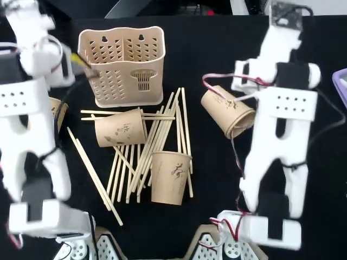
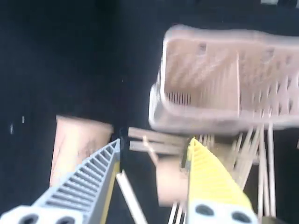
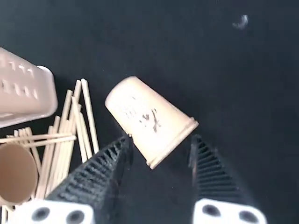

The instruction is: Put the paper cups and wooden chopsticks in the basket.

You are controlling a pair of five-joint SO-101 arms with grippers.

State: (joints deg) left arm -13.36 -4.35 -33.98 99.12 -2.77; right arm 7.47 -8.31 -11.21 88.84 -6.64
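My table (image 1: 217, 59) had a matte black cloth over it (plain, a bit wrinkled). The beige plastic basket (image 1: 122, 65), with perforated walls and rounded corners, stood upright at the far side. Thin pale wooden chopsticks (image 1: 154, 143) lay fanned in a loose heap right in front of it, with two tan paper cups (image 1: 119, 127) tipped over among them. My right gripper (image 3: 161, 140) was part open well above a third cup (image 3: 149, 119), which was lying on its side. My left gripper (image 2: 154, 144) hung open too, gripping nothing, just beside the basket.
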